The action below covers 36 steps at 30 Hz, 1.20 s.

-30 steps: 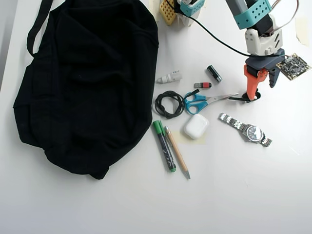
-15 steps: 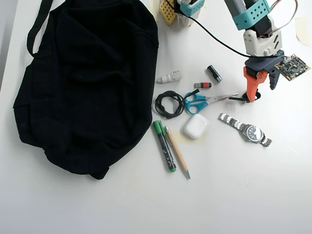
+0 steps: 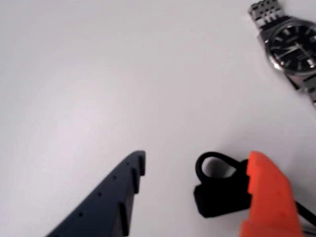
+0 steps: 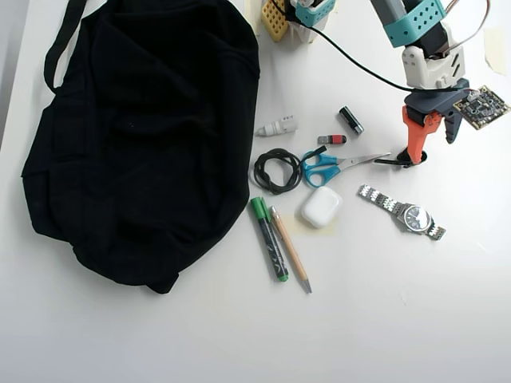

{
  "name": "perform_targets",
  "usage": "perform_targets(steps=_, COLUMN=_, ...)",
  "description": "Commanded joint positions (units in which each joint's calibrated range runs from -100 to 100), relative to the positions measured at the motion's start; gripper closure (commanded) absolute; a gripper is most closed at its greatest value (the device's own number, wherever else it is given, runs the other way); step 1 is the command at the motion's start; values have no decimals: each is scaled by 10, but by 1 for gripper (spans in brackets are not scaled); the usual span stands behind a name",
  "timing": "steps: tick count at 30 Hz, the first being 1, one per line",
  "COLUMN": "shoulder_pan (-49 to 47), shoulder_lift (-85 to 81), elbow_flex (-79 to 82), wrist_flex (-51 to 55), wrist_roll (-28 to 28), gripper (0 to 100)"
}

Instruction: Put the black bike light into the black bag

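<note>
**Gripper set over the bike light near the table's right edge**

Since the earlier overhead frames the gripper [image 4: 421, 152] has shifted only slightly, its orange finger [image 4: 413, 137] now pointing more steeply down at the same spot; nothing else on the white table [image 4: 239, 335] has moved. In the wrist view the jaws stand apart: the dark blue finger [image 3: 106, 205] is clear of the small black blocky bike light [image 3: 219, 195], while the orange finger [image 3: 269, 197] overlaps its other side, contact uncertain. That light, with its thin strap loop, lies on the table towards the right edge, beyond the tips of the blue-handled scissors [image 4: 331, 166] and above the steel-band wristwatch [image 4: 403, 212]. Well apart, the large wrinkled black fabric bag [image 4: 136, 144] fills the table's upper left corner.
</note>
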Motion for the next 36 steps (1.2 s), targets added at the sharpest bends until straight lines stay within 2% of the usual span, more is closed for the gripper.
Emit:
perform_targets(steps=1, shoulder_pan=-4, shoulder_lift=-19, elbow_flex=-5, wrist_flex=-10, wrist_roll=-3, gripper=73)
perform_targets(steps=13, shoulder_pan=-3, shoulder_lift=-22, elbow_flex=-11, wrist_flex=-10, wrist_roll=-5, gripper=73)
perform_targets(steps=22, shoulder_pan=4, shoulder_lift=-33, elbow_flex=-13, wrist_flex=62, wrist_roll=2, gripper=73)
perform_targets(steps=32, shoulder_pan=21, shoulder_lift=-25, elbow_flex=-19, wrist_flex=58, wrist_roll=1, gripper=73)
perform_targets(steps=36, shoulder_pan=26, shoulder_lift=-19, elbow_flex=-24, wrist_flex=57, wrist_roll=1, gripper=66)
